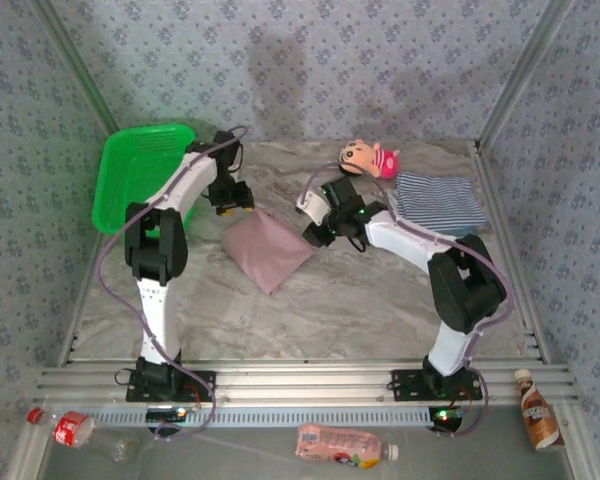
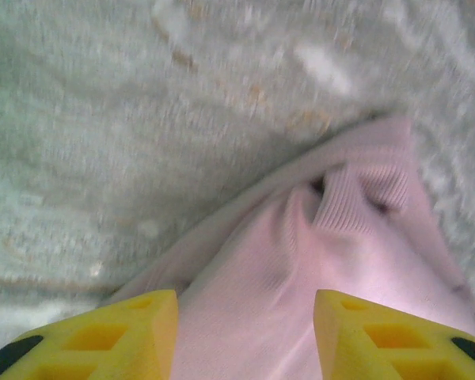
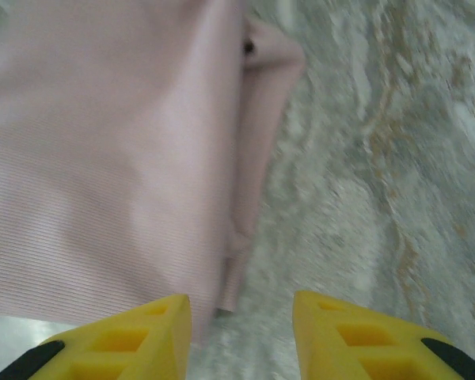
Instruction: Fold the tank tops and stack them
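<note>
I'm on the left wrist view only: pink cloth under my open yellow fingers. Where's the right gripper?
Observer: The right gripper is at the right corner of the same mauve-pink tank top, with its jaws open.
Operator: Is the striped one done?
Observer: The striped tank top lies folded at the far right, next to a plush doll.
Operator: Anything on my left side?
Observer: A green basket sits at the far left.
</note>
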`<state>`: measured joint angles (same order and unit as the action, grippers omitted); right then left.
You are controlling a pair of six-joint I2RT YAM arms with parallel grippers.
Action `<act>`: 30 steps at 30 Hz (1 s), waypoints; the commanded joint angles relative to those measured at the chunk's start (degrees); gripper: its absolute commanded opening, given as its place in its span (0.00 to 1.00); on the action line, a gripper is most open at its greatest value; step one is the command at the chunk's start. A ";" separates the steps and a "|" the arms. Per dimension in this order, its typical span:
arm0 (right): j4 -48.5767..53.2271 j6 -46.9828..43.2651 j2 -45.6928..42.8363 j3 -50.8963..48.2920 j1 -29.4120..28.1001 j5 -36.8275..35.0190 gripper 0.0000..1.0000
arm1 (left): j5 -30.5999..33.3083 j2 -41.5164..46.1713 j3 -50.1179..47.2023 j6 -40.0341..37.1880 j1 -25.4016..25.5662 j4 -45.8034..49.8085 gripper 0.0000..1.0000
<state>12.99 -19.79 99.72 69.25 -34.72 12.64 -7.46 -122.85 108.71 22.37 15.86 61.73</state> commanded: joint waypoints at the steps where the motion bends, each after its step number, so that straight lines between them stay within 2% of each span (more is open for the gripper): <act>1: -4.81 6.91 0.00 -4.30 -4.84 4.75 0.41 | -0.35 2.69 -6.23 -3.69 -0.21 0.03 0.50; 6: -11.38 15.34 2.84 -6.31 -10.07 4.58 0.41 | -0.51 3.36 -12.33 -5.58 -1.25 -4.08 0.50; 8: -12.24 16.14 4.18 -6.51 -12.00 3.09 0.41 | -2.44 2.69 -13.68 -6.44 -1.78 -6.92 0.50; 11: -10.52 15.32 7.42 -5.81 -12.99 0.98 0.41 | -2.09 -0.10 -11.90 -7.40 -1.79 -6.00 0.50; 16: -5.99 13.26 10.04 -5.97 -11.63 -2.46 0.40 | -0.74 -3.08 -10.91 -7.73 -1.88 -3.59 0.50; 22: 0.90 8.73 8.53 -5.50 -9.47 -6.39 0.39 | -1.42 -2.70 -15.93 -7.31 -1.71 -4.49 0.51; 26: 4.04 7.73 6.10 -5.01 -7.75 -6.13 0.38 | -6.69 0.02 -21.91 -4.53 -0.32 -6.09 0.51; 30: 7.05 10.48 1.27 -5.80 -5.85 -5.48 0.38 | -10.81 5.97 -29.76 2.20 3.94 -10.56 0.51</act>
<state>13.89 -10.46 105.27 63.86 -41.87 8.67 -12.45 -117.95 85.21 19.38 15.59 49.45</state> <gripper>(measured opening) 0.381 0.508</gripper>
